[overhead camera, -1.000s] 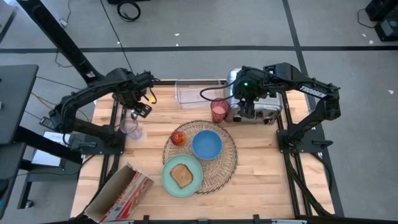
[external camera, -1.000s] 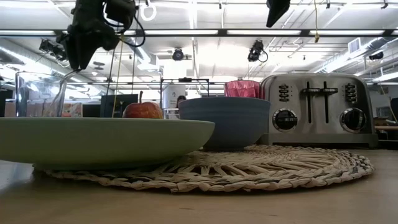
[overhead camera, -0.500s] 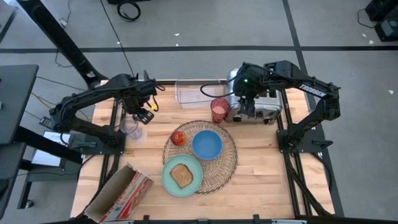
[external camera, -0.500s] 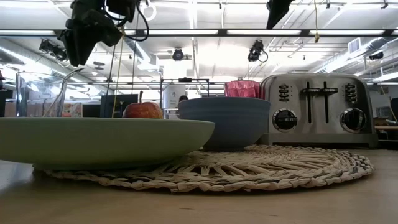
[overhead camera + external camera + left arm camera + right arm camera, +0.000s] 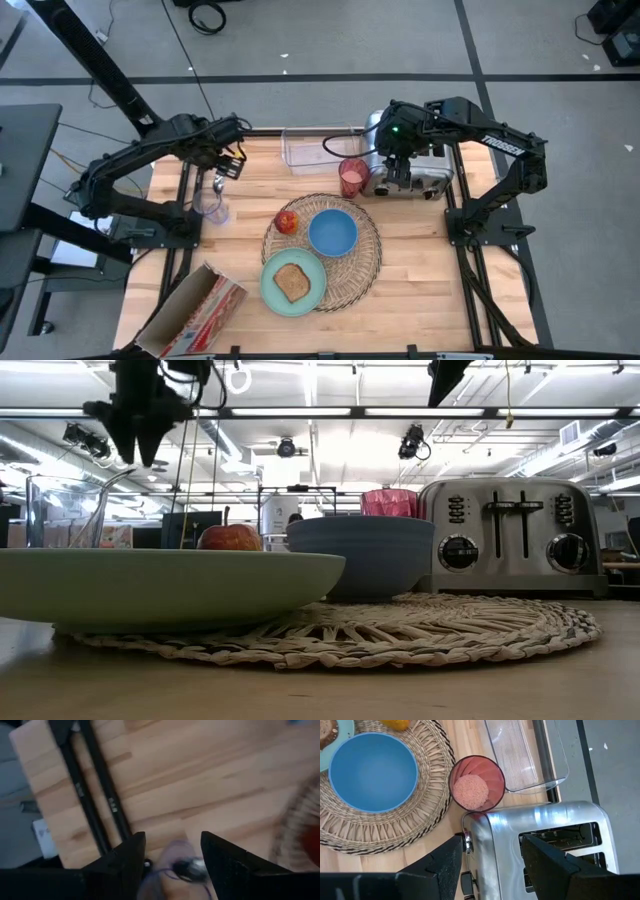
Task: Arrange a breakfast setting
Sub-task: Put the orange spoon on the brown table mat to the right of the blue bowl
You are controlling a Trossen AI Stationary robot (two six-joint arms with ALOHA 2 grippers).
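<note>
On the round woven placemat stand a blue bowl, a red apple and a mint-green plate carrying a toast slice. A translucent pink cup stands on the wood against the toaster's left side. Near the table's left edge, a clear glass holds a metal utensil that leans on its rim. My left gripper hangs open above that glass, pointing down, with nothing between its fingers. My right gripper hovers open over the toaster.
A clear rectangular bin lies at the far edge between the arms. A torn cardboard box sits at the near left corner. Bare wood lies right of the placemat and along the near edge.
My left gripper has rolled about its own axis and tipped steeper, from slanting to pointing almost straight down over the clear glass. Its fingers have kept their gap.
</note>
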